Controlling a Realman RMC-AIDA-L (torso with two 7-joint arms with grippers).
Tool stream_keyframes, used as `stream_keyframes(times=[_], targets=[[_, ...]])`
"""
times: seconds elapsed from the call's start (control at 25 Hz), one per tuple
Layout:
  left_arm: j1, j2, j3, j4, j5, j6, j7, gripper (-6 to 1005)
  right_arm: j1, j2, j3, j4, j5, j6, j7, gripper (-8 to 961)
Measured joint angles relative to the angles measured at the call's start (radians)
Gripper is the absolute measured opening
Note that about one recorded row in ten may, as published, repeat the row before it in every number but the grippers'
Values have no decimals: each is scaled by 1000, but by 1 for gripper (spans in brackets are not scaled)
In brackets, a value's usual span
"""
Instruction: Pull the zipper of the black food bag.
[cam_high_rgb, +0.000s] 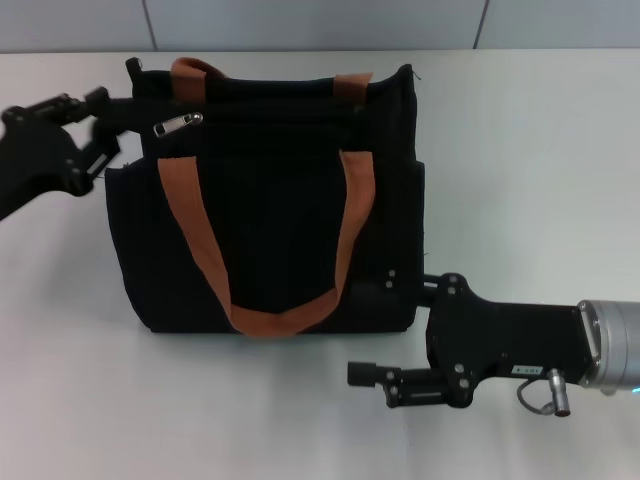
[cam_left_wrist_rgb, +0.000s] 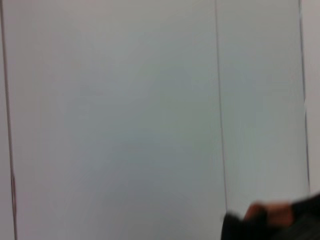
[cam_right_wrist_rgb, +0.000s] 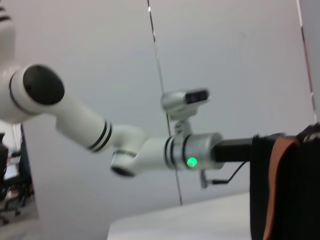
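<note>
The black food bag (cam_high_rgb: 270, 230) sits on the white table (cam_high_rgb: 520, 150), with its orange-brown strap handles (cam_high_rgb: 200, 240) lying across its front. The silver zipper pull (cam_high_rgb: 177, 124) lies at the left end of the zip line, near the bag's upper left corner. My left gripper (cam_high_rgb: 118, 118) is against that corner, just left of the pull. My right gripper (cam_high_rgb: 400, 285) is at the bag's lower right corner, dark against the dark fabric. The bag's edge also shows in the left wrist view (cam_left_wrist_rgb: 280, 225) and the right wrist view (cam_right_wrist_rgb: 300, 190).
A grey panelled wall runs behind the table. The right wrist view shows my white left arm (cam_right_wrist_rgb: 150, 150) with a green light reaching to the bag. Bare tabletop lies to the right of the bag and in front of it.
</note>
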Motion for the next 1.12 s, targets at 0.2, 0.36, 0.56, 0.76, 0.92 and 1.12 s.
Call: stream_keyframes(times=[0.2, 0.36, 0.56, 0.76, 0.92, 1.12], targets=[[30, 7, 4, 0, -37, 122, 0, 264, -9, 0, 2, 6, 134, -52, 63, 770], [36, -3, 9, 0, -34, 154, 0, 127, 5, -4, 1, -29, 251, -123, 283, 770], [32, -10, 14, 0, -34, 203, -2, 10, 64, -6, -6, -142, 276, -143, 586, 769], [30, -11, 14, 0, -34, 236, 3, 10, 153, -8, -11, -185, 272, -88, 838, 768], [32, -12, 16, 0, -34, 235, 13, 10, 220, -9, -23, -195, 263, 4, 1039, 767], [36, -13, 14, 0, -34, 231, 15, 10, 291, -14, -96, -212, 253, 104, 1263, 766]])
